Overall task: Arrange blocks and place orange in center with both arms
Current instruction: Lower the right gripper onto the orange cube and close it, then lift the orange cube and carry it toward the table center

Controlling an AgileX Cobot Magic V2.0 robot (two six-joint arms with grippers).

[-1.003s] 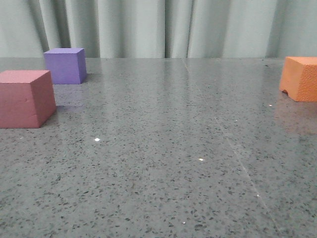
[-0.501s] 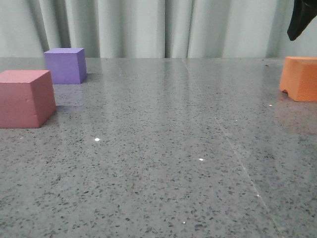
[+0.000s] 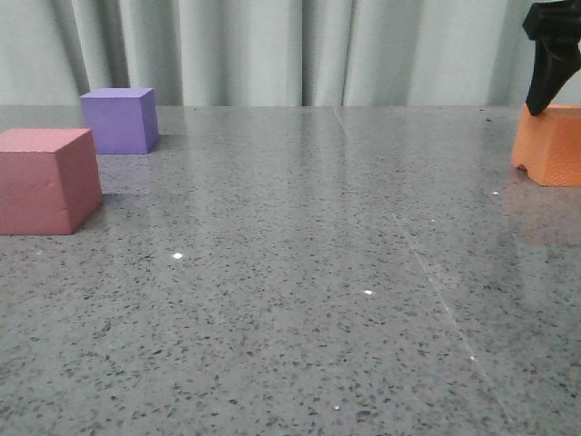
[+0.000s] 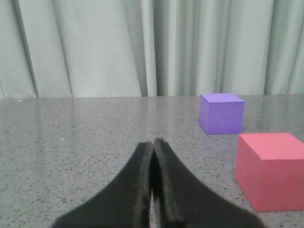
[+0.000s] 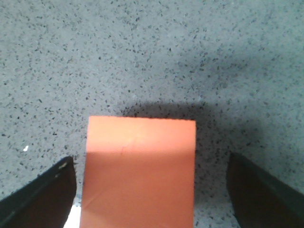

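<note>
Since before, the right hand (image 5: pixel 151 190) has come lower over the orange cube (image 3: pixel 550 143), fingers wide open astride it, gripping nothing; its notch faces the purple cube (image 3: pixel 120 119).

1. I count three foam cubes on my feeds in all, one of each colour.
2. One is the orange cube (image 3: pixel 550 145), at the right edge of my front view and seen from above in the right wrist view (image 5: pixel 138 171).
3. One is the purple cube (image 3: pixel 119 120), at the far left.
4. One is the pinkish-red cube (image 3: pixel 47 180), nearer than the purple one, also on the left.
5. I see two grippers: the right gripper (image 5: pixel 151 190), its two fingers spread either side of the orange cube, and the left gripper (image 4: pixel 153 156), its two fingers pressed together.
6. One speckled grey tabletop (image 3: pixel 300 272) carries all three cubes.
7. One pale curtain (image 3: pixel 272 50) hangs behind.
</note>
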